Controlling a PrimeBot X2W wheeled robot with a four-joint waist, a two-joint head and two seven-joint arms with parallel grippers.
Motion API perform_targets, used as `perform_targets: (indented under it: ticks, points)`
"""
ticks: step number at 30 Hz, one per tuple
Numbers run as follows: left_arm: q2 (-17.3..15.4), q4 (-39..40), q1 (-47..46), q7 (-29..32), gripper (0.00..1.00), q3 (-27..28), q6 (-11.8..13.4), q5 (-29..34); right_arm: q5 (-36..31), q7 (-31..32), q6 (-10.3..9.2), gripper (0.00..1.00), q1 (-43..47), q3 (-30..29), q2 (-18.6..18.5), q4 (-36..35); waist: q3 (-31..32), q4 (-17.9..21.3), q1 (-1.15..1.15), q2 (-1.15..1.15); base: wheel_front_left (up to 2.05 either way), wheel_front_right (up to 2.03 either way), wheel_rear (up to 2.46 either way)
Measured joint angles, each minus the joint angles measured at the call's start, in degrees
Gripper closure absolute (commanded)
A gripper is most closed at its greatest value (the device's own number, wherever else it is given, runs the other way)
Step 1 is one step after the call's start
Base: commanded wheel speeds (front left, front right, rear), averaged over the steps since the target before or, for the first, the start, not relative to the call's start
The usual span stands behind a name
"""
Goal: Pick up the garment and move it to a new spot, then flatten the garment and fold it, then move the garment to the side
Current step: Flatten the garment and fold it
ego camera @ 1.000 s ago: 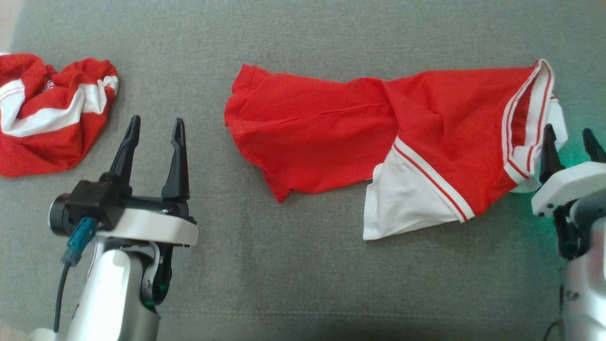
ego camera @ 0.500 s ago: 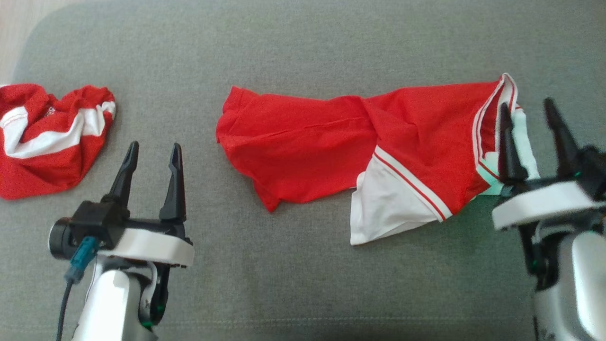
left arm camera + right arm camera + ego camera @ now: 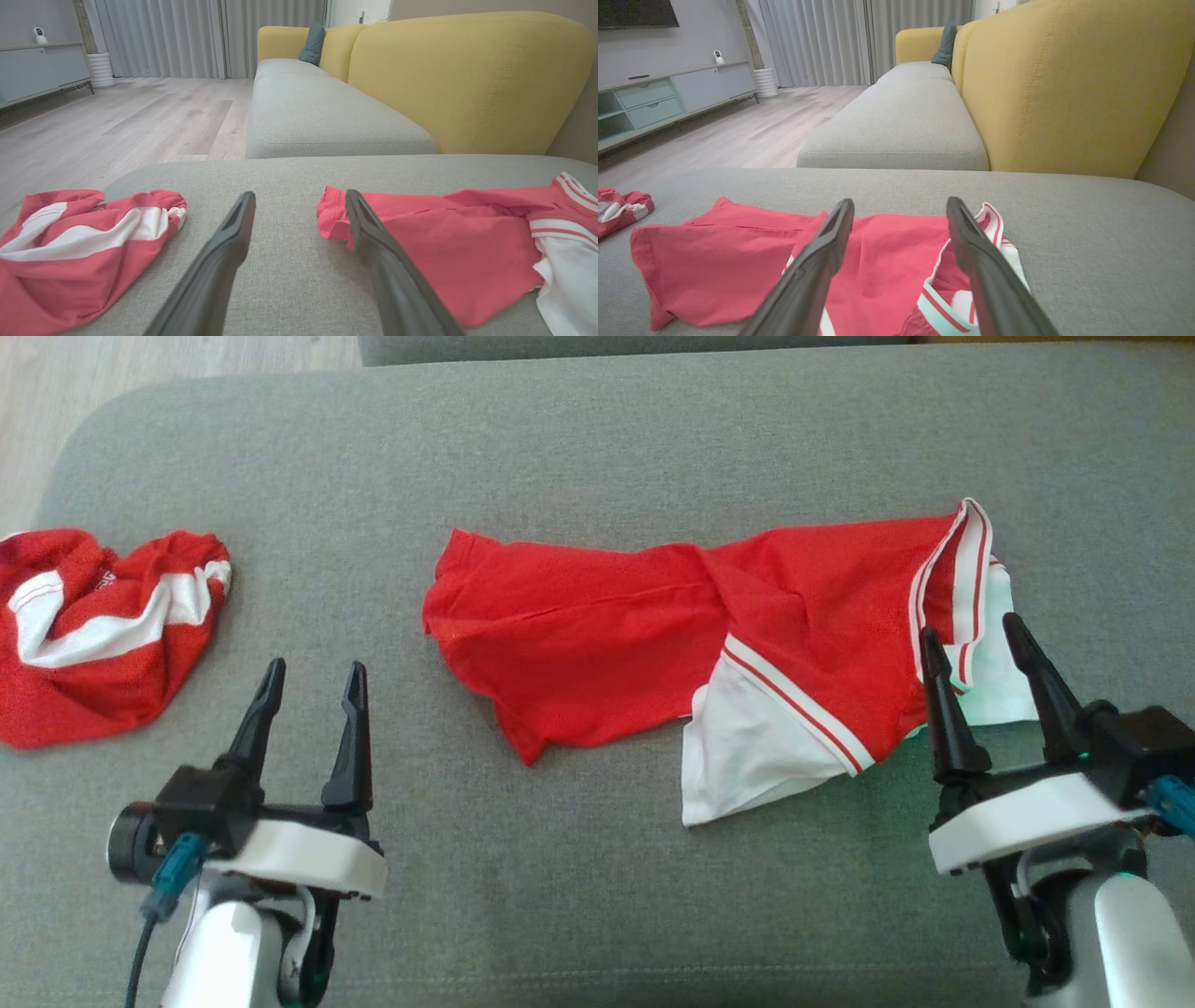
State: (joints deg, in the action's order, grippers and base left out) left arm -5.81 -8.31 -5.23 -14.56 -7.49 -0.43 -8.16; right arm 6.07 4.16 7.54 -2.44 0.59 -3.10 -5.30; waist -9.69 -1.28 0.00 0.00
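Red mesh cloth with white trim, the garment [image 3: 653,635] lies stretched crosswise on the grey sofa cushion [image 3: 579,429]. It runs from the middle toward the robot's right, with its striped waistband [image 3: 966,555] standing up at the right end. Its outline matches that of a second ago: same creases, same white panel [image 3: 747,747] poking out at the near edge.

What has changed is the viewpoint and the right arm. The head camera has tipped back, so the whole scene sits lower and the cushion's far edge now shows. The right tool [image 3: 967,627] has come in from the picture's edge and hangs with its fingers spread wide over the waistband end, pinching nothing. Whether it touches the cloth I cannot tell. The left tool [image 3: 316,667] is just as spread and empty, over bare cushion between the garment and a crumpled red-and-white piece [image 3: 93,635] far to the left.

I judge the garment is already set down at its new spot and flattening comes next. The bunched middle and raised waistband need smoothing first.
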Motion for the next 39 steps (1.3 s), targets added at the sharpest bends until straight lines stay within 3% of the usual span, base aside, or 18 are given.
perform_targets:
  ticks: [14,21,31,32,33,39]
  points:
    - [-0.32,-0.09,0.01,0.0,0.0,-0.93,0.21,0.0,0.65,1.02,0.0,0.0,0.42,-0.1,0.31,-0.23,-0.27,-0.33,0.0,0.0,0.0,0.0,0.0]
    - [-0.41,0.18,-0.08,0.0,0.0,-1.23,0.21,0.0,4.58,2.92,0.0,0.0,5.81,0.77,0.35,5.81,-1.53,-0.76,0.0,0.0,0.0,0.0,0.0]
    - [-0.42,0.23,-1.71,0.0,0.0,-1.57,0.19,0.0,9.06,1.35,0.0,0.0,4.24,2.48,0.46,11.82,-3.18,-0.76,0.0,0.0,0.0,0.0,0.0]
    - [-0.43,0.22,-2.04,0.0,0.0,-1.64,0.19,0.0,10.01,1.32,0.0,0.77,3.3,2.63,0.46,12.94,-3.42,-0.76,0.0,0.0,0.0,0.0,0.0]
    - [-0.44,0.23,-2.18,0.0,0.0,-1.71,0.19,0.0,10.36,1.26,0.0,1.0,2.79,2.65,0.46,13.45,-3.54,-0.79,0.0,0.0,0.0,0.0,0.0]
    - [-0.45,0.23,-2.26,0.0,0.0,-2.03,0.19,0.0,10.71,-0.24,0.0,1.0,-0.05,2.05,0.46,13.16,-4.3,-0.88,0.0,0.0,0.0,0.0,0.0]
